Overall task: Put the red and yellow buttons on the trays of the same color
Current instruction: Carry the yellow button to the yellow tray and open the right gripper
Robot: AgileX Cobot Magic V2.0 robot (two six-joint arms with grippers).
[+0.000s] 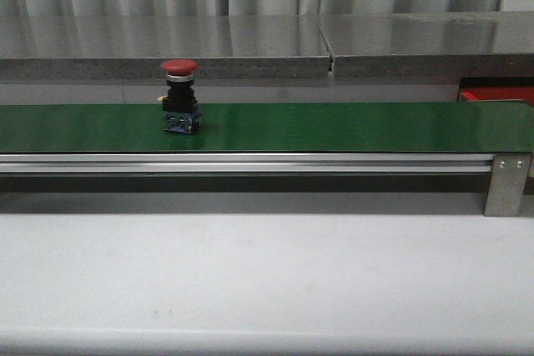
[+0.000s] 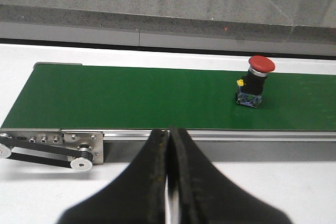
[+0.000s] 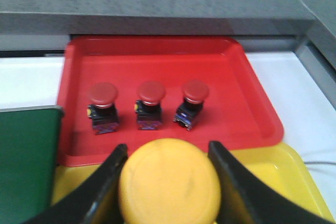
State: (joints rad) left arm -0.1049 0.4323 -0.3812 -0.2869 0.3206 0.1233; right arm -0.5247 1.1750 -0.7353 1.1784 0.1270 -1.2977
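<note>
Right gripper [image 3: 168, 182] clamped on yellow button [image 3: 169, 182], poised over yellow tray [image 3: 294, 174] for matching – red tray [image 3: 157, 66] beyond holds three. Left gripper [image 2: 168, 145] closed, empty – red button [image 1: 180, 97] upright on belt [image 1: 334, 127], awaiting pickup

Even, soft overhead light fills all three views. Pale glare streaks the grey counter [image 1: 250, 39] behind the green belt [image 1: 334, 127]. The red button [image 1: 179, 97] casts a faint shadow. The yellow button [image 3: 169, 187] is blurred, out of focus.
</note>
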